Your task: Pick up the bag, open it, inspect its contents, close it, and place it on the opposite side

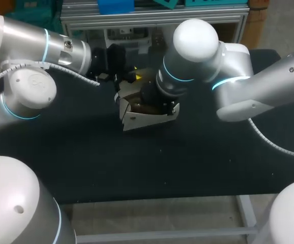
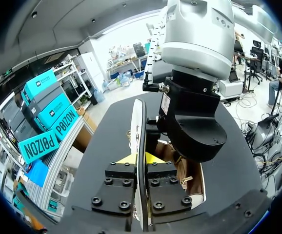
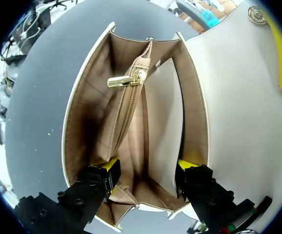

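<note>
Black worktop (image 1: 86,168) fills the head view, with the white bag (image 1: 142,119) sitting near its middle, mouth up.

From the left, the left hand (image 1: 127,77) reaches the bag's far-left side. The head view shows only a yellow glint there. The left wrist view settles the grip: the left hand (image 2: 141,163) is clamped on the raised flap (image 2: 139,126), which stands edge-on between its two finger blocks. Just ahead of the flap, that view is filled by the right arm's dark wrist, pointing down into the bag's brown inside (image 2: 180,170).

From the right, the right arm bends over the bag, and its bulk hides the right hand (image 1: 159,101) from the head camera. Only the right wrist view looks straight down the bag (image 3: 77,122). There the right hand (image 3: 148,170) is spread wide inside the mouth, one yellow fingertip (image 3: 112,170) by each inner wall, holding nothing. Between the walls lie a tan lining, a centre zip pocket with a gold pull (image 3: 124,81) and a pale divider (image 3: 163,112). Beside the mouth, the white flap (image 3: 238,122) carries a gold snap (image 3: 256,14) and a yellow tip of the left hand.
</note>
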Motion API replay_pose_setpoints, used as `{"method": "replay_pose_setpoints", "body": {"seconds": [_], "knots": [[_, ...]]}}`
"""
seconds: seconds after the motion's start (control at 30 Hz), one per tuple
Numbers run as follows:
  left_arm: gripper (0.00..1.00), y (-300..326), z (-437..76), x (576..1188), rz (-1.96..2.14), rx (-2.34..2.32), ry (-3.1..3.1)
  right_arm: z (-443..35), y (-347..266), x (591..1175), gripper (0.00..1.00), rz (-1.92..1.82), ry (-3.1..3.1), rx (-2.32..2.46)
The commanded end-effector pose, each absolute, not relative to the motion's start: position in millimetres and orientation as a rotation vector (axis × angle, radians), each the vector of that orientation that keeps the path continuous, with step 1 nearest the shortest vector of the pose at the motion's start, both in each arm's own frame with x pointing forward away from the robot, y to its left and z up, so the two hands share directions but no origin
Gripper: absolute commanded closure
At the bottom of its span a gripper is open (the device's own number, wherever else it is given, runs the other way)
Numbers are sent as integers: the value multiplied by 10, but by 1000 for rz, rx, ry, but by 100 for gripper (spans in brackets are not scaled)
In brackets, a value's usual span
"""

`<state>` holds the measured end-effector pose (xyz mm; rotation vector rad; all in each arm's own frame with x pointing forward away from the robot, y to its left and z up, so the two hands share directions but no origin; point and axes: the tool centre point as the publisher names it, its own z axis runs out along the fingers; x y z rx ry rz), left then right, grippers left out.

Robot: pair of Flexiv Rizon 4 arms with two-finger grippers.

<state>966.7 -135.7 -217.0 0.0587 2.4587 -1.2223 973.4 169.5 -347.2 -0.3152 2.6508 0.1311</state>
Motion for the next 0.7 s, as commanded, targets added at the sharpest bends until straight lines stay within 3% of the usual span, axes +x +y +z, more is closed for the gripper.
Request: {"method": "replay_pose_setpoints", "body": {"seconds": [0.03,0.57,0.6,0.67,0.7], "knots": [[100,-1344,-2120,9623,-1228,62,2454,-3571,1678,9773,0,126,2651,-317],[100,-1365,-2122,9621,-1221,66,2458,-3488,1659,9779,0,129,2625,-310],[100,-1367,-2121,9620,-1221,67,2458,-3478,1658,9781,38,130,2620,-310],[100,-1369,-2121,9618,-1221,69,2459,-3458,1656,9783,94,126,2609,-307],[100,-1371,-2123,9617,-1220,69,2460,-3444,1655,9782,100,129,2602,-308]]}}
